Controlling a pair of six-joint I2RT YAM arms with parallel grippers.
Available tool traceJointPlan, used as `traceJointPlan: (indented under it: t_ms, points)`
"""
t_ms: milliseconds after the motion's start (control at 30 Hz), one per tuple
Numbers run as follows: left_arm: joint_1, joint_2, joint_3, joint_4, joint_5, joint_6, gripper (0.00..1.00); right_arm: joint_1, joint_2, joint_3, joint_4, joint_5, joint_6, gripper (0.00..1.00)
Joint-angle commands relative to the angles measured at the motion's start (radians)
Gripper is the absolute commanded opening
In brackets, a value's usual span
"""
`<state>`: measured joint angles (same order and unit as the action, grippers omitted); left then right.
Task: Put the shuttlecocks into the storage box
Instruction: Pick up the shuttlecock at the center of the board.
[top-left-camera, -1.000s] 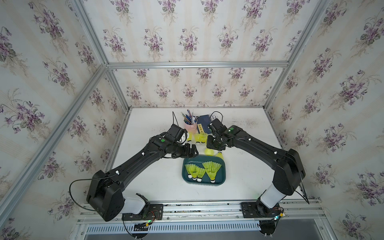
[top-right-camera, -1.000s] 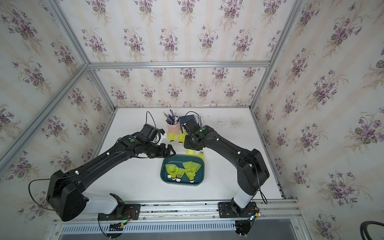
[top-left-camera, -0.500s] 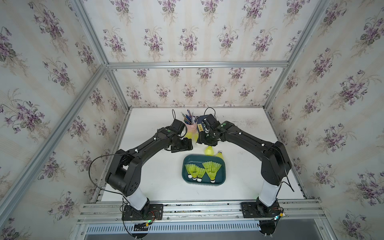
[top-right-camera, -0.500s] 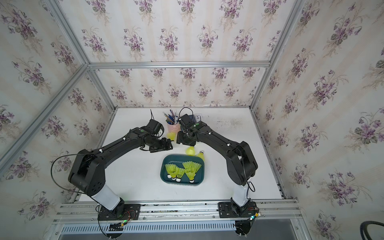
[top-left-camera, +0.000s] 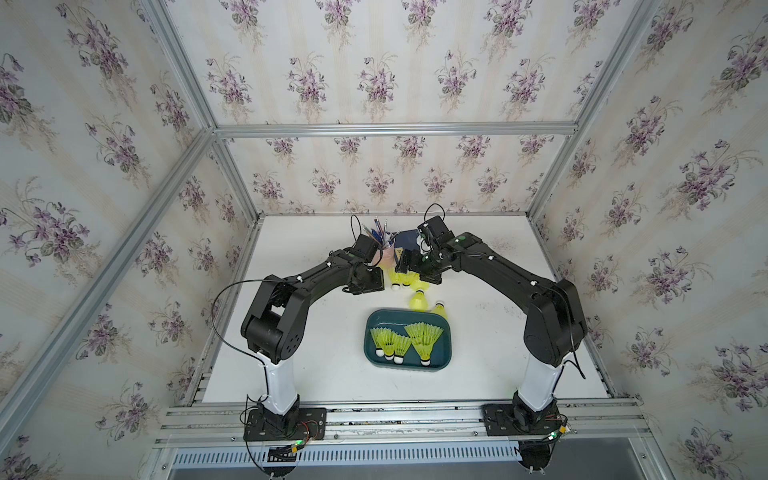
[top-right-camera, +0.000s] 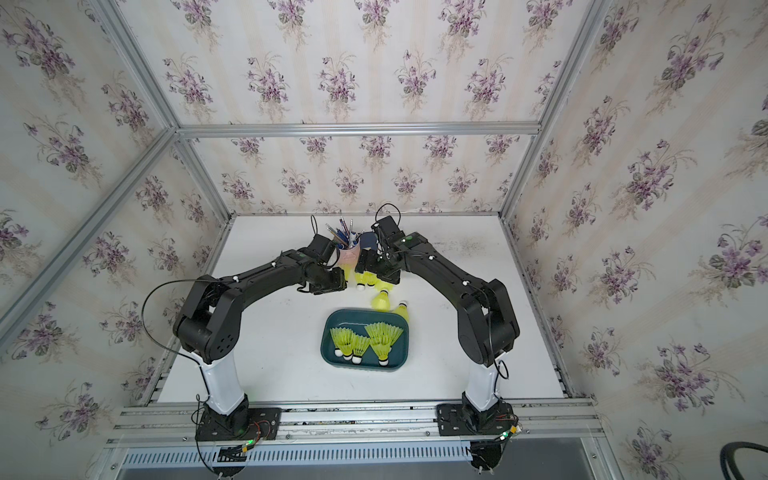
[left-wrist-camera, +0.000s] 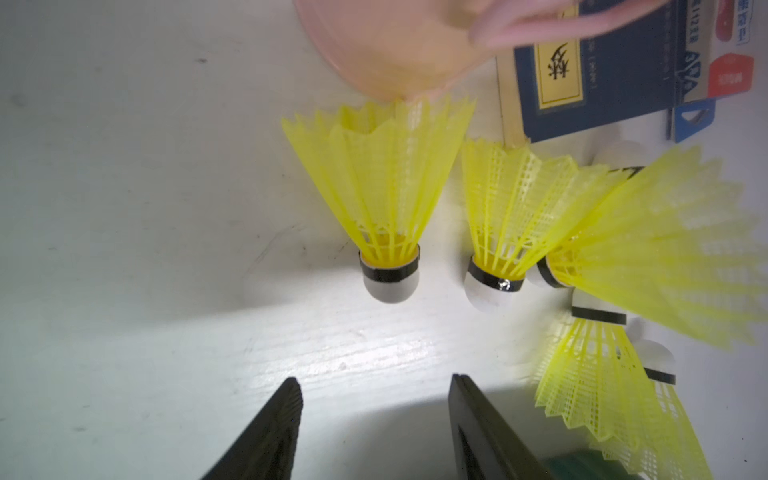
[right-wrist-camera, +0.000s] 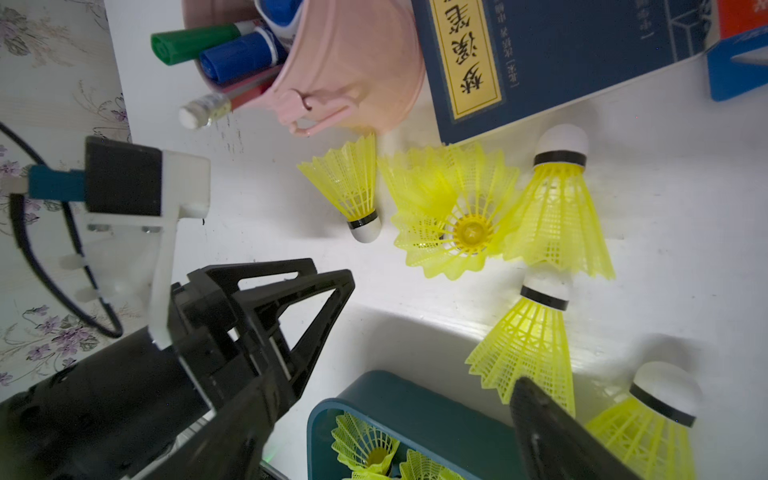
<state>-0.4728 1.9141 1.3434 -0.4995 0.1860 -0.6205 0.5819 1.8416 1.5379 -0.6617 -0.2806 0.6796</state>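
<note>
The dark teal storage box (top-left-camera: 442, 347) (top-right-camera: 402, 347) lies at the table's middle with several yellow-green shuttlecocks (top-left-camera: 423, 337) in it. Two loose shuttlecocks (top-left-camera: 417, 300) lie just behind it, and a cluster (top-left-camera: 401, 277) (right-wrist-camera: 457, 216) lies near the pen cup. My left gripper (top-left-camera: 376, 279) (left-wrist-camera: 376, 384) is open and empty, its fingertips a short way from the cork tip of one lying shuttlecock (left-wrist-camera: 382, 199). My right gripper (top-left-camera: 409, 266) (right-wrist-camera: 399, 386) stands wide open over the cluster, with nothing between its fingers. The box corner (right-wrist-camera: 415, 407) shows below it.
A pink pen cup (top-left-camera: 384, 255) (right-wrist-camera: 353, 62) and a dark blue book (top-left-camera: 407, 243) (right-wrist-camera: 540, 54) stand right behind the cluster, touching some skirts. The two grippers are close together, and the left one's fingers (right-wrist-camera: 299, 299) show in the right wrist view.
Both arms have moved back toward the pen cup and the cluster. The right jaws have opened wide. The left jaws have narrowed but stay apart.
</note>
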Motion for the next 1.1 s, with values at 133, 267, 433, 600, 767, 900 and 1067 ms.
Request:
traceJointPlan:
  t_ms: [133,267,433,600,767,900,1067]
  points:
    - [-0.001,0.052,0.027,0.068,-0.027,-0.031,0.57,-0.030,-0.008,-0.022,0.038,-0.075,-0.009,0.88]
    - [-0.003,0.100,0.062,0.060,-0.020,-0.027,0.51,-0.030,0.004,-0.021,0.043,-0.096,-0.011,0.87]
    - [-0.003,0.122,0.077,0.067,-0.028,-0.028,0.47,-0.075,0.012,-0.019,0.047,-0.102,-0.010,0.87]
    - [-0.004,0.140,0.085,0.059,-0.049,-0.029,0.44,-0.079,0.018,-0.019,0.045,-0.104,-0.012,0.87]
    - [-0.007,0.154,0.088,0.055,-0.060,-0.025,0.38,-0.080,0.018,-0.019,0.042,-0.104,-0.013,0.87]
    - [-0.009,0.147,0.076,0.055,-0.074,-0.021,0.31,-0.080,0.019,-0.019,0.045,-0.104,-0.011,0.86]
    - [-0.016,0.114,0.052,0.056,-0.089,-0.009,0.27,-0.080,0.016,-0.028,0.048,-0.102,-0.011,0.86]
